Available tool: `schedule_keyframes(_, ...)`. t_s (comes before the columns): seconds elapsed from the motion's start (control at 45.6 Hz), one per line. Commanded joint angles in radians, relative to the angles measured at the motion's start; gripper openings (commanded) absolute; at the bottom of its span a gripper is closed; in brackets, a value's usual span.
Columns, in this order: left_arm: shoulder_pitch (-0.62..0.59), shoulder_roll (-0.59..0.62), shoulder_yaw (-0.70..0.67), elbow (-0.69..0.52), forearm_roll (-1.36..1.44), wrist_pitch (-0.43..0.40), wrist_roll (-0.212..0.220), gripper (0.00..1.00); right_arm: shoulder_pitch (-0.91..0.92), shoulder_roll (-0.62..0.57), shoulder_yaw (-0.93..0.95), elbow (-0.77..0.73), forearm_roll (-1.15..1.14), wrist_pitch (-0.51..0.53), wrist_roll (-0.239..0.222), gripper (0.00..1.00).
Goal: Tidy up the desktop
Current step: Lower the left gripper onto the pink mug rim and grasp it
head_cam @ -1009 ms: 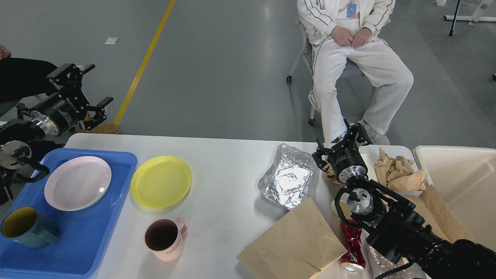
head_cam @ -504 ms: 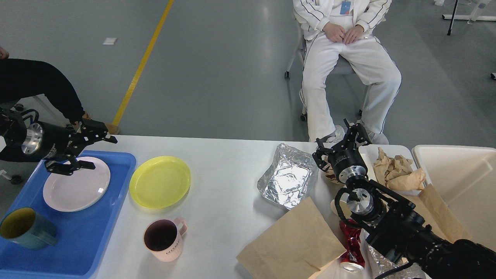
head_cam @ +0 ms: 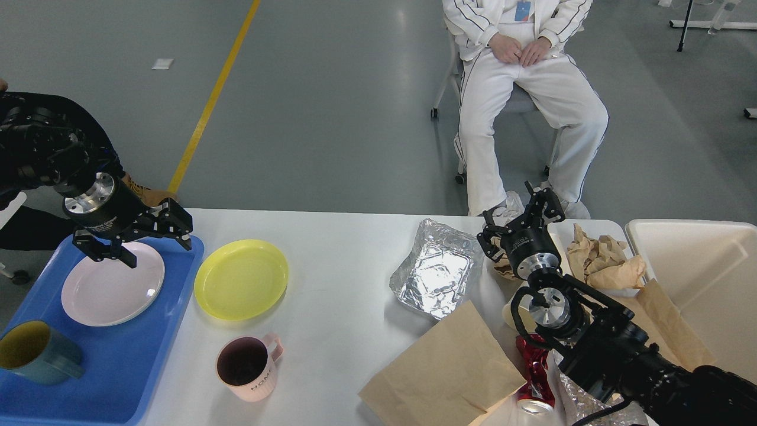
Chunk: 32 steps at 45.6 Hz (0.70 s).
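- White desk [head_cam: 337, 260] fills the lower view, grey floor beyond.
- On it: yellow plate [head_cam: 240, 279], pink mug [head_cam: 248, 367], foil tray [head_cam: 437, 276], brown bag [head_cam: 449, 370], blue tray [head_cam: 127, 361] holding a pink plate [head_cam: 106, 287].
- Left gripper [head_cam: 151, 239] hangs over the blue tray, fingers spread, empty.
- Right gripper [head_cam: 520, 222] sits beside the foil tray; fingers' state unclear.

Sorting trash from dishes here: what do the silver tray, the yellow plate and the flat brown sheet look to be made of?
Silver tray: thin aluminium foil, going by its crinkled, mirror-bright walls.
Yellow plate: probably plastic; uniform colour with a smooth, faintly glossy surface, though glazed ceramic can't be ruled out.
Flat brown sheet: kraft paper, matte, with soft creases; possibly a flattened bag.
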<state>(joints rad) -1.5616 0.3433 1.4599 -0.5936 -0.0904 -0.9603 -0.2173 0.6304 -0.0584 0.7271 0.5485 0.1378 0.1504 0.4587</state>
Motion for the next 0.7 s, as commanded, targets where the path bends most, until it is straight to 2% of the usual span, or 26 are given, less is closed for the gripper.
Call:
schedule_keyframes(0.0, -0.054, -0.05, 0.066, -0.092, 0.001, 0.0, 0.006, 0.96, 0.0, 0.0, 0.0, 0.001, 0.0, 0.0, 0.0, 1.0)
schedule_keyframes(0.154, -0.049, -0.096, 0.086, -0.123, 0.003, 0.0, 0.007, 0.96, 0.0, 0.0, 0.0, -0.001, -0.001, 0.0, 0.0, 1.0)
schedule_keyframes(0.373, -0.054, -0.151, 0.068, -0.261, 0.005, 0.0, 0.004, 0.96, 0.0, 0.0, 0.0, -0.001, 0.0, 0.0, 0.0, 1.0)
schedule_keyframes(0.68, -0.041, -0.216, 0.025, -0.273, 0.074, 0.0, 0.029, 0.96, 0.0, 0.0, 0.0, -0.001, 0.0, 0.0, 0.0, 1.0)
